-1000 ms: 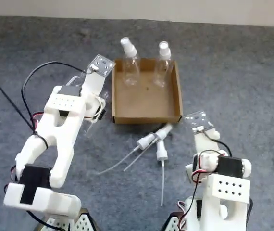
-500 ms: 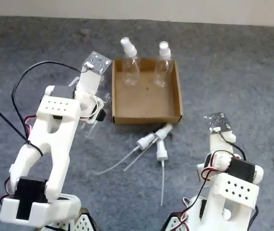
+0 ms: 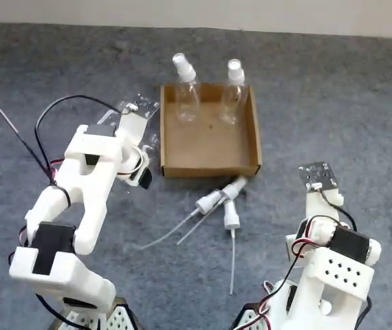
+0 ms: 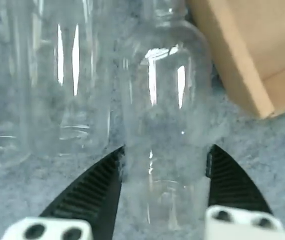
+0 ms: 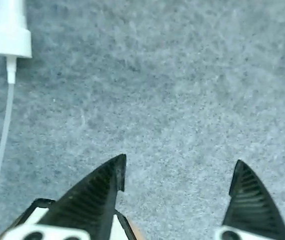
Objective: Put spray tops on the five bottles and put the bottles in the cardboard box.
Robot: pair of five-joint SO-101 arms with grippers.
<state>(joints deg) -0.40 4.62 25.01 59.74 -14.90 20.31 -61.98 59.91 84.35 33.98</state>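
My left gripper (image 4: 166, 148) sits part open around a clear bottle (image 4: 162, 75) at nine o'clock from the cardboard box (image 3: 210, 168). If I pinch crooked, it may slip out and bump the next bottle (image 4: 47, 75).

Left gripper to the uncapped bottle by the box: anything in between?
Nothing visible: the bottle sits between the open fingers of the left gripper, a second bottle on one side, the cardboard box on the other.
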